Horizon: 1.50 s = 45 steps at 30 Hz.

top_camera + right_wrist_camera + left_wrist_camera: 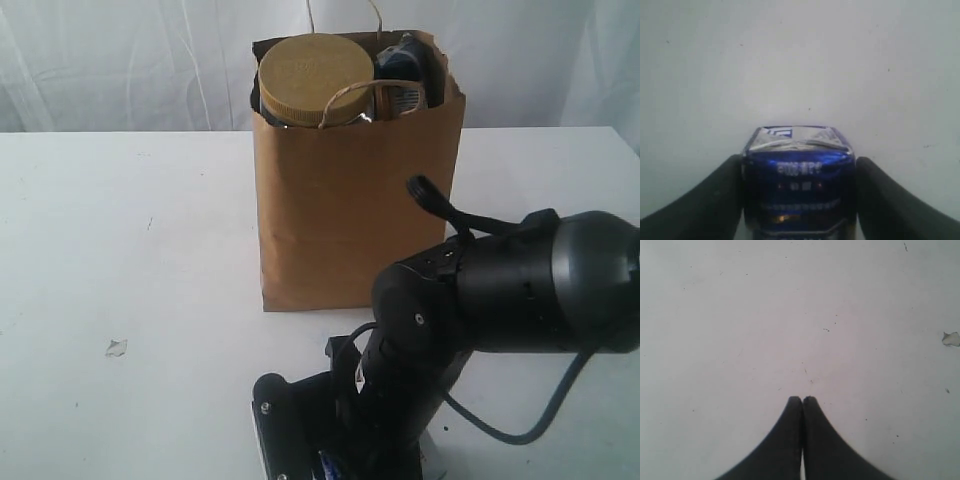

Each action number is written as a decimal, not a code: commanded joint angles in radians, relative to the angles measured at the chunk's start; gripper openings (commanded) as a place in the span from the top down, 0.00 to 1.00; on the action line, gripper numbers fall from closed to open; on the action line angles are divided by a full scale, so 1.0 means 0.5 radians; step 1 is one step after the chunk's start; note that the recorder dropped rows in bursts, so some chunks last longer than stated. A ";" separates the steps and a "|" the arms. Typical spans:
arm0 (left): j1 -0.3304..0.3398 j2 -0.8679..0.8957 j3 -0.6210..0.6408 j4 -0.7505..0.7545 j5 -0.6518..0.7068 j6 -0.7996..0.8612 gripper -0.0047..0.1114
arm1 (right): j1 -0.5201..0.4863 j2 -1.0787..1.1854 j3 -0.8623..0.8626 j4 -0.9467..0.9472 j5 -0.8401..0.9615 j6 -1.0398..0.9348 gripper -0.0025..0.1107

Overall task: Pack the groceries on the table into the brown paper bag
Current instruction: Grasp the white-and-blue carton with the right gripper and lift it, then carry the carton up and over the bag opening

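The brown paper bag (350, 220) stands upright at the back middle of the white table (120, 250). The clear jar's tan lid (313, 70) shows in the bag's mouth, with a dark blue-labelled item (405, 70) beside it. My right gripper (799, 161) is closing on the small blue-white packet (799, 180), one finger against each of its sides, low over the table. In the exterior view a blue sliver of that packet (325, 466) shows under the right arm (500, 300) at the front. My left gripper (802, 399) is shut and empty above bare tabletop (790, 315).
A tiny white chip (116, 347) lies on the table at the left front, also seen as a white chip (950, 338) in the left wrist view. A white curtain (120, 60) hangs behind the table. The bag's paper loop handle (350, 95) droops over the jar.
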 commanded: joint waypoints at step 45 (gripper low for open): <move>-0.239 -0.009 0.006 0.002 0.002 0.007 0.96 | 0.000 -0.598 -0.678 1.472 -2.820 0.466 0.69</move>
